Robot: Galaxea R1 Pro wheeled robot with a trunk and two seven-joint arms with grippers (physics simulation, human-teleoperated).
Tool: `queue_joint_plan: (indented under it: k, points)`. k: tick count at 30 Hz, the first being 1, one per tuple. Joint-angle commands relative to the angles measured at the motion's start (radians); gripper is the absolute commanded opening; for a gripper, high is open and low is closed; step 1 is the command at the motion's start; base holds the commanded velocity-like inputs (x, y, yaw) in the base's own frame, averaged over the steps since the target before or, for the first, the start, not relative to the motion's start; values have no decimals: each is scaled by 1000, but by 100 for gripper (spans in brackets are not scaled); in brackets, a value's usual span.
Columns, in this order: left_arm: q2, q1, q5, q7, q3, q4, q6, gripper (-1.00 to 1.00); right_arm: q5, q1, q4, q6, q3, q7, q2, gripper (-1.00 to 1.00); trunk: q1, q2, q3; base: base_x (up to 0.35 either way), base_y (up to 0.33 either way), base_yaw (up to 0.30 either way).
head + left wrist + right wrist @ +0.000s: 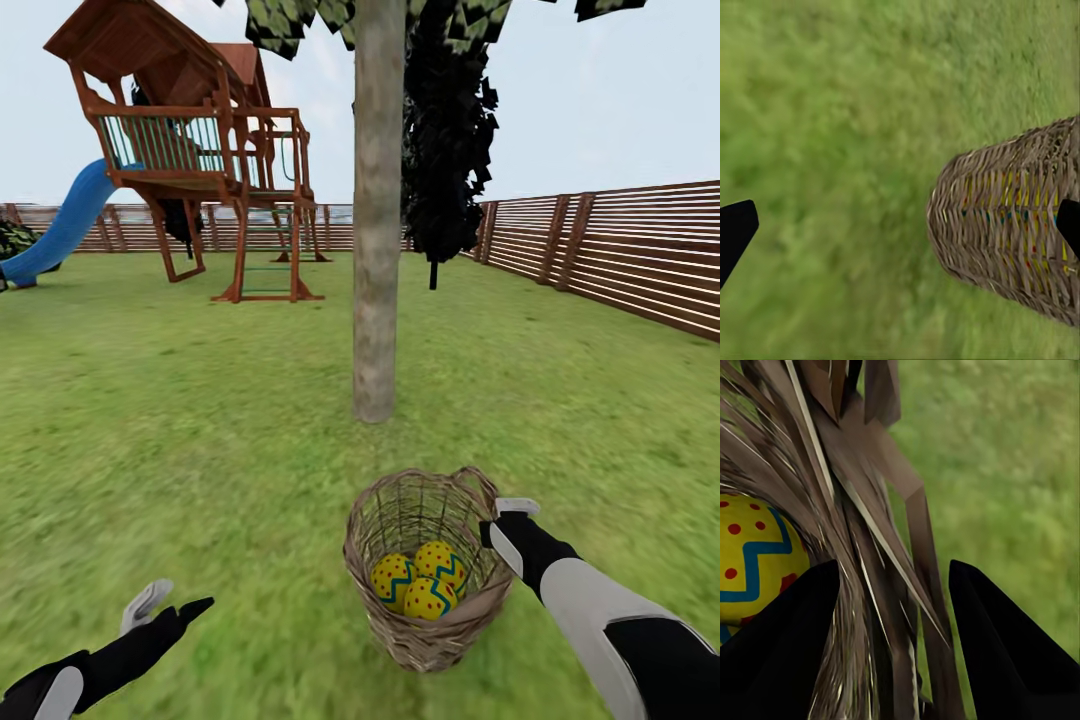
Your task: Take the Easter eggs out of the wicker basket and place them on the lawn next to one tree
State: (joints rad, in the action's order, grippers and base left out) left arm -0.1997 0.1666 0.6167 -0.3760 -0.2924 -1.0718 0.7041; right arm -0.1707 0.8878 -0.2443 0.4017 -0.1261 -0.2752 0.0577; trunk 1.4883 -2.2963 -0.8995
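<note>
Easter eggs (423, 582), all three, lie bunched in the bottom of the wicker basket (425, 568), which is held up over the lawn (200, 420) by the right gripper a short way in front of the thick grey-brown tree (379, 210). The right gripper (508, 519) is at the basket's rim near the small loop handle; in the right wrist view its dark fingers (776, 652) stand apart with the woven wall and rim between them, one egg showing just inside the weave. The gripper already holds the twig wall, not an egg, and the likely trouble is that any lift or sideways drag could tip the light basket and roll the eggs out across the grass, away from the trunk. Reaching deeper could also snag a fingertip in the open weave. The left gripper (165, 606) hangs low over bare grass, well apart from the basket, its fingers spread and holding nothing, so it gives the basket no steadying. No brand, label or writing can be read anywhere; the eggs carry only red dots and blue-green zigzags.
</note>
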Motion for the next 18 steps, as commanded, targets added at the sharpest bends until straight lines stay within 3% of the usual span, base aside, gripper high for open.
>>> queue_joint_plan:
  k: [1,18]
  points:
    - [0,1,3,-2,-2,0,8,100,-12,0,-3,5,-6,-5,1,-100,0,0,-1,340,-93,0]
    - [2,1,3,-2,-2,-2,8,100,-13,0,-3,3,-6,-3,0,-100,0,0,-1,338,-125,0]
